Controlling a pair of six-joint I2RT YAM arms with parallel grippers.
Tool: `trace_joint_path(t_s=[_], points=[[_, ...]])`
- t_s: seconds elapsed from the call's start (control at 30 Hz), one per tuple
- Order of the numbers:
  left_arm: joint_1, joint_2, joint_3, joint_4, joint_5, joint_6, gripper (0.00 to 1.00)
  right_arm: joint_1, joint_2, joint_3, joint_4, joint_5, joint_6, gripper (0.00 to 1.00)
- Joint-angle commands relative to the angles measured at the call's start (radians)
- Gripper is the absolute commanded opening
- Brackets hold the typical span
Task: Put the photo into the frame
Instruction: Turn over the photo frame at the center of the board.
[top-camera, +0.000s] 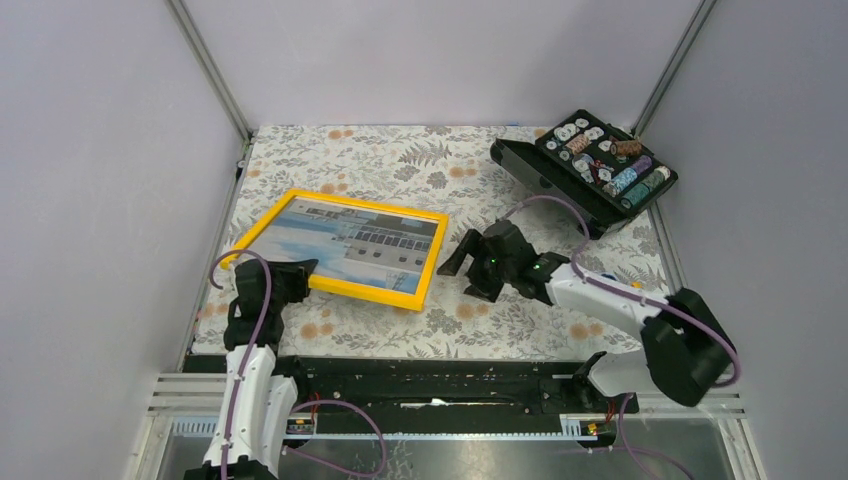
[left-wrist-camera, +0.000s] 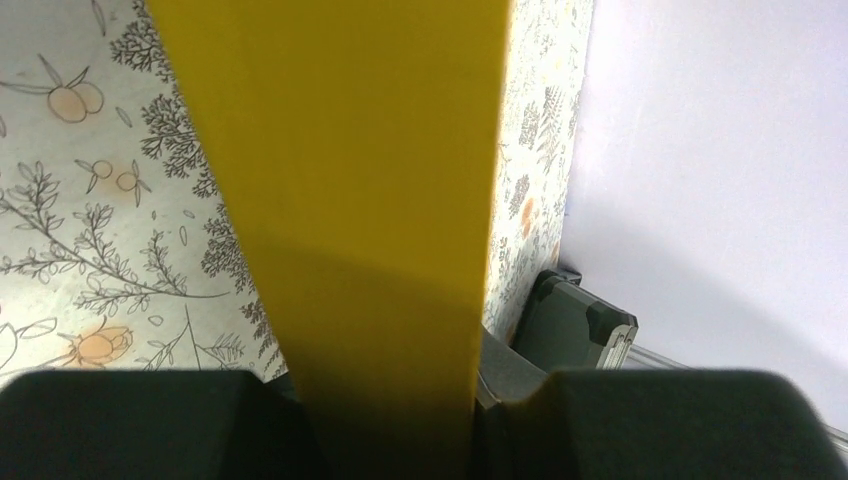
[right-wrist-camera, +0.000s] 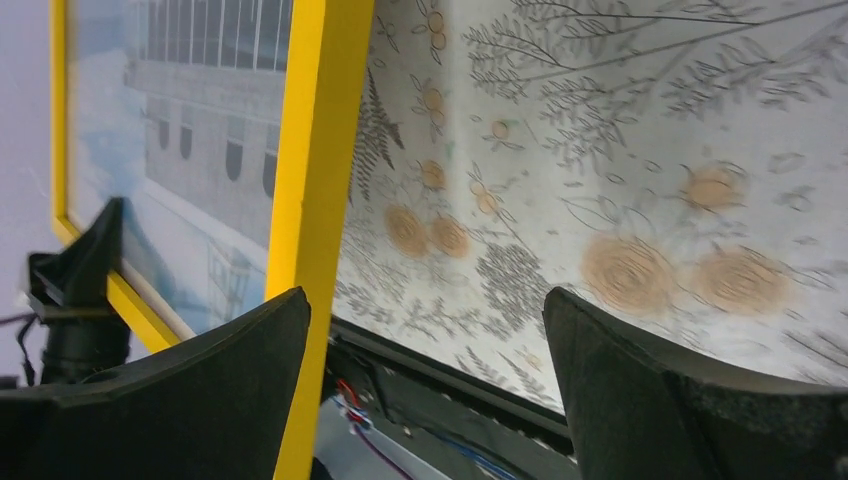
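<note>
The orange-yellow frame (top-camera: 370, 205) is held up over the floral tablecloth at the left centre. The photo (top-camera: 350, 245) of sky and a white building shows inside it. My left gripper (top-camera: 298, 272) is shut on the frame's near left edge. In the left wrist view the yellow bar (left-wrist-camera: 350, 200) runs up between the jaws of that gripper (left-wrist-camera: 385, 400). My right gripper (top-camera: 455, 262) is open and empty, just right of the frame's right edge and apart from it. The right wrist view shows that gripper (right-wrist-camera: 425, 330), the frame's bar (right-wrist-camera: 315, 150) and the photo (right-wrist-camera: 190, 150).
A black case (top-camera: 600, 165) of small round parts stands open at the back right corner. A black rail (top-camera: 430, 375) runs along the table's near edge. Grey walls close in the left, back and right sides.
</note>
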Motion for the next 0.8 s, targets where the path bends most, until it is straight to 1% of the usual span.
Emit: trace_joint_path(t_s=[0.0,0.07,0.23,0.3,0.33,0.4,0.43,0.47,0.5,0.53,0.57,0.6,0.63,0.7,0.77], points=[[0.008,-0.010,0.035,-0.142,-0.244,0.134,0.06,0.037,0.121,0.065,0.197,0.023,0.158,0.93],[0.008,-0.017,0.032,-0.151,-0.249,0.134,0.06,0.060,0.173,0.084,0.233,0.040,0.188,0.93],[0.008,-0.016,0.026,-0.156,-0.242,0.134,0.07,0.092,0.248,0.087,0.326,0.064,0.264,0.87],[0.008,-0.017,0.025,-0.155,-0.231,0.134,0.09,0.098,0.268,0.089,0.337,0.077,0.285,0.85],[0.009,-0.018,0.023,-0.156,-0.227,0.135,0.13,0.101,0.275,0.085,0.350,0.082,0.295,0.79],[0.009,-0.019,0.027,-0.175,-0.231,0.132,0.27,0.100,0.284,0.068,0.392,0.084,0.322,0.56],[0.009,-0.019,0.033,-0.193,-0.241,0.127,0.42,0.101,0.287,0.059,0.411,0.093,0.336,0.46],[0.009,-0.015,0.042,-0.223,-0.260,0.117,0.59,0.102,0.291,0.054,0.423,0.104,0.346,0.38],[0.008,-0.006,0.067,-0.264,-0.281,0.102,0.74,0.100,0.297,0.056,0.425,0.116,0.351,0.30],[0.008,0.010,0.092,-0.304,-0.295,0.094,0.86,0.100,0.304,0.060,0.426,0.122,0.351,0.22],[0.008,0.034,0.120,-0.348,-0.303,0.089,0.95,0.102,0.313,0.071,0.428,0.149,0.343,0.14],[0.008,0.071,0.157,-0.394,-0.310,0.087,0.98,0.100,0.324,0.084,0.425,0.165,0.332,0.05],[0.009,0.103,0.195,-0.443,-0.316,0.091,0.99,0.099,0.339,0.098,0.414,0.167,0.320,0.01],[0.008,0.166,0.277,-0.534,-0.328,0.119,0.99,0.096,0.365,0.122,0.407,0.167,0.275,0.00],[0.008,0.194,0.355,-0.605,-0.351,0.169,0.99,0.096,0.390,0.142,0.403,0.165,0.214,0.00]])
